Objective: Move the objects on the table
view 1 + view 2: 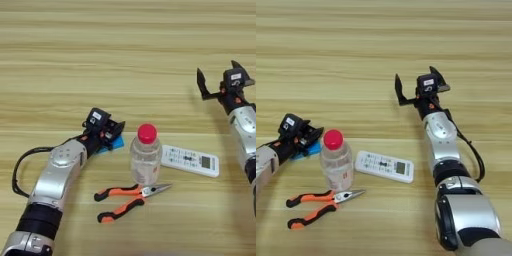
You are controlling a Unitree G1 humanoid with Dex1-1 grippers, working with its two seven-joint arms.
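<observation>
1. Four objects show plainly on the table (125, 55): clear bottle (145, 159) with red cap at lower centre, white remote (190, 160) just right of it, pliers (131, 195) just below it, and flat blue block (116, 144) to its left.
2. Left gripper (113, 131) sits over the blue block, fingers around or on it; whether they are clamped cannot be told.
3. Right gripper (419, 86), upper right of centre, fingers spread wide, holding nothing, well apart from every object.
4. Handling judgement: the block looks light, stiff and thin, best pinched across its edges. The bottle looks smooth, light and easily tipped; grip mid-body.
</observation>
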